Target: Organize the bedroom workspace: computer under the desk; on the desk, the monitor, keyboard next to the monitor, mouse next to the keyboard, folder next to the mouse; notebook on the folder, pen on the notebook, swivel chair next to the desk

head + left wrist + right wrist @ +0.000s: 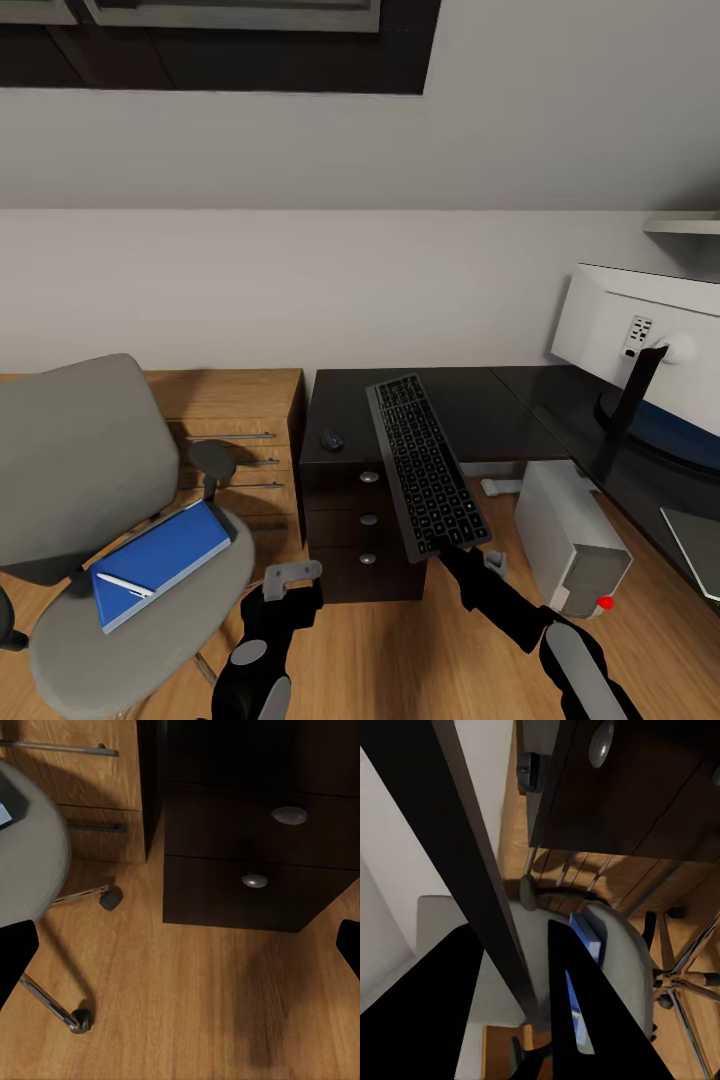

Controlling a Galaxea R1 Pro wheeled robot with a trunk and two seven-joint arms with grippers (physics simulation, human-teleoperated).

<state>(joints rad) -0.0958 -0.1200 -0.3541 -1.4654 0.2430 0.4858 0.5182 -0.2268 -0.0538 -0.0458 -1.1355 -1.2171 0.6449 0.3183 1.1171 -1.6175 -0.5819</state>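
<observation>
the right end effector (455, 548) is clamped on the near end of the keyboard (425, 464), and the keyboard is lifted above the front edge of the black counter (480, 405), its far end over the top. the mouse (332, 439) lies on the counter just beside the keyboard. the left end effector (291, 572) hangs over the wooden floor (187, 1005) in front of the drawers, its fingers apart and holding nothing. the monitor (640, 345) stands on the right part of the counter, and the computer (572, 537) is on the floor below it. the folder (160, 563) lies on the seat of the swivel chair (90, 500) with the pen (124, 585) on top. behind the chair is a wooden drawer unit (240, 430).
</observation>
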